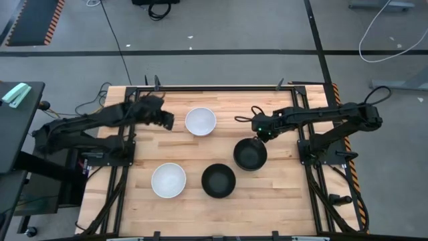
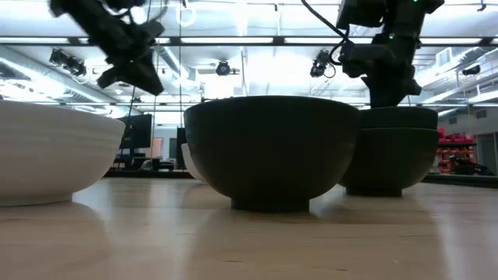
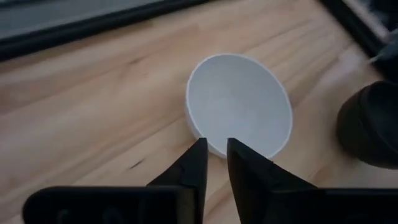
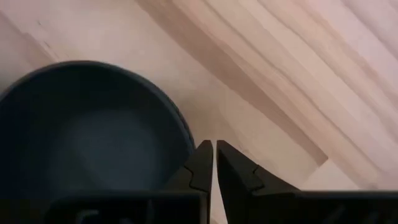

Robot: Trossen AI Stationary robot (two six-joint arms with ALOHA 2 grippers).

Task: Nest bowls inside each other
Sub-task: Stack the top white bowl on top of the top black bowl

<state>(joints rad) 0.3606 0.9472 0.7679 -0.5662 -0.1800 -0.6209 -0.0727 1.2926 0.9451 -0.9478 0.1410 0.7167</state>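
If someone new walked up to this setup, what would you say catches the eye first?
Probably the bowls spread over the wooden table: a white bowl toward the far edge, another white bowl near the front, a lone black bowl beside it, and a stacked pair of black bowls to the right. The right gripper hangs just above that stack's far rim, fingers nearly closed, while the left gripper hovers beside the far white bowl.

High view: overhead, straight down on the pale wooden plank table [image 1: 200, 207]. Low view: tabletop level, close. Wrist views: close, downward; all share this table.
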